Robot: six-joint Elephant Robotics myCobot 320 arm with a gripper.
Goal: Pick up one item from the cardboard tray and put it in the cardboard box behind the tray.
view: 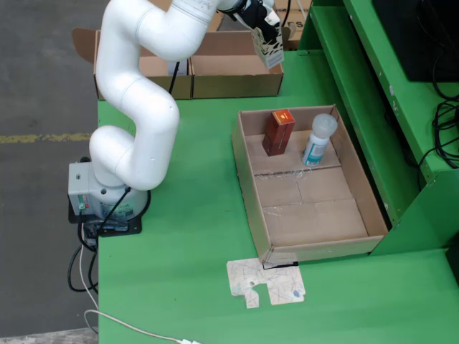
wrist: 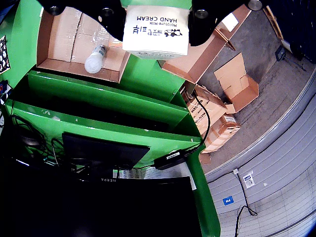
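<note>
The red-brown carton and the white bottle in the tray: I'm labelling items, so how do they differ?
The red-brown carton is a dark rectangular box with an orange top label; the white bottle is round, pale, with a blue-green label. The carton sits left in the fixed view, the bottle right. Both stand at the far end of the cardboard tray, apart from each other.

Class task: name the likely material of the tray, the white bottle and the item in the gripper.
Tray: matte brown cardboard with taped flaps. White bottle: probably smooth plastic, slightly glossy. Hand cream box in the gripper: apparently printed white carton, flat-faced.
</note>
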